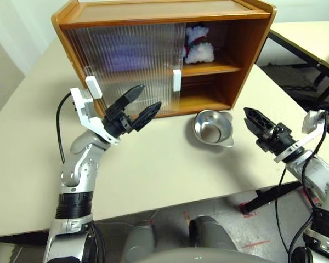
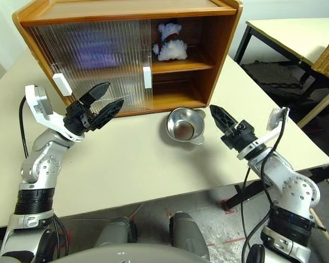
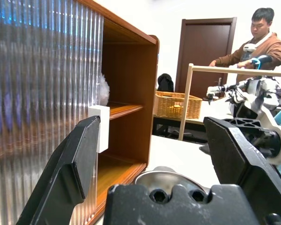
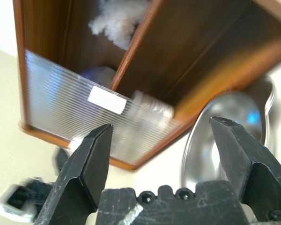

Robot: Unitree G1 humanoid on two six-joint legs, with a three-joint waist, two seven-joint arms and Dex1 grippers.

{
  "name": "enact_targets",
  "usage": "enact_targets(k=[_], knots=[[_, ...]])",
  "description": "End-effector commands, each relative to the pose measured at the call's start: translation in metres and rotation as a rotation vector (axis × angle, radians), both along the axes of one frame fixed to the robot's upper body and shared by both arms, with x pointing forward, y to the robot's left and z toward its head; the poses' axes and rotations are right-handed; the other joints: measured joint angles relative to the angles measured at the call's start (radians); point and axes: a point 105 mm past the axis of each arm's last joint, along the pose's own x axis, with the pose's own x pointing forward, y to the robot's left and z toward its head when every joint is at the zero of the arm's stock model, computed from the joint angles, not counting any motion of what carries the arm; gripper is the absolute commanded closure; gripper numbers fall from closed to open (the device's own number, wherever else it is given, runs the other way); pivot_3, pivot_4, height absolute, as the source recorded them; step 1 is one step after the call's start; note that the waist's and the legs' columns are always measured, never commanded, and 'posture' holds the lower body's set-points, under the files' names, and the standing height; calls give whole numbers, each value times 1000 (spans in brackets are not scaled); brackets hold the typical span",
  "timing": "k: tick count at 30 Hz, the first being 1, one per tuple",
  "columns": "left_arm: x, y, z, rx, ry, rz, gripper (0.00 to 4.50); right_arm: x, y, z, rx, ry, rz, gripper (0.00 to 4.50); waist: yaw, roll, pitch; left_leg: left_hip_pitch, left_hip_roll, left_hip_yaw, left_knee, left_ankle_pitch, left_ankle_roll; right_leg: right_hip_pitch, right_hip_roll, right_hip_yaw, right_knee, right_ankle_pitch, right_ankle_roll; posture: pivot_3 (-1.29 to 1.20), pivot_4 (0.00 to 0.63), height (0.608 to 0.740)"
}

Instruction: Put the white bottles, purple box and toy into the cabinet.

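The cabinet [image 1: 247, 49] stands at the back of the table, its two ribbed doors covering the left and middle, the right end open. The toy [image 1: 197, 45] sits on the upper shelf in the open part. A purple blur behind the ribbed door is the purple box [image 1: 132, 57]. The white bottles are hidden. My left gripper [image 1: 148, 97] is open and empty, held just in front of the doors near the left white handle [image 1: 93, 86]. My right gripper [image 1: 251, 118] is open and empty to the right of a metal bowl, pointing toward the cabinet [image 4: 145, 42].
A metal bowl [image 1: 213, 127] rests on the table in front of the cabinet's open end. A second white handle [image 1: 177, 80] marks the inner door's edge. Another table [image 1: 312, 38] stands to the right. A person [image 3: 253, 42] and a wicker basket [image 3: 175, 105] are farther off.
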Motion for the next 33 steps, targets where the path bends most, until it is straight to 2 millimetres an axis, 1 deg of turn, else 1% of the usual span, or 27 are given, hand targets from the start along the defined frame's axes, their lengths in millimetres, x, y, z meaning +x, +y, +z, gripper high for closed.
enact_targets(k=[1,5,9,12,15,22,30,33], knots=[[2,2,-2,2,12,-1,0,-5,-8,-11,78,57,-24,11,-2,0,0,0,0,0,0,0,0,0,0,0,0,0,0,54,0,740],[2,2,-1,5,8,0,0,-11,-10,-26,155,122,-31,11,-2,0,0,0,0,0,0,0,0,0,0,1,0,-2,-3,56,0,740],[2,3,0,8,6,2,0,-18,-1,-40,203,195,-6,11,-1,0,0,0,1,0,0,0,0,0,0,0,0,-2,-4,58,0,740],[2,3,1,8,3,3,0,-21,8,-51,154,238,12,11,-3,0,0,0,2,0,0,0,0,0,0,1,-1,-3,-5,62,0,740],[2,3,2,10,1,7,0,-16,13,-48,183,242,7,11,-1,0,0,0,2,0,0,0,0,0,0,1,-1,-4,-6,73,0,740],[1,4,2,16,-2,13,0,-13,30,-50,211,275,32,11,0,0,0,0,2,0,-1,0,0,0,0,1,-1,-5,-7,82,0,740],[0,7,5,23,-8,19,0,-9,33,-49,215,283,17,11,1,0,0,0,2,0,-4,0,0,0,0,0,-4,-3,-5,98,0,740],[0,8,6,27,-11,19,0,-7,36,-42,229,274,9,607,1,0,0,0,2,0,-5,0,0,0,0,0,-4,-3,-3,99,0,740]])
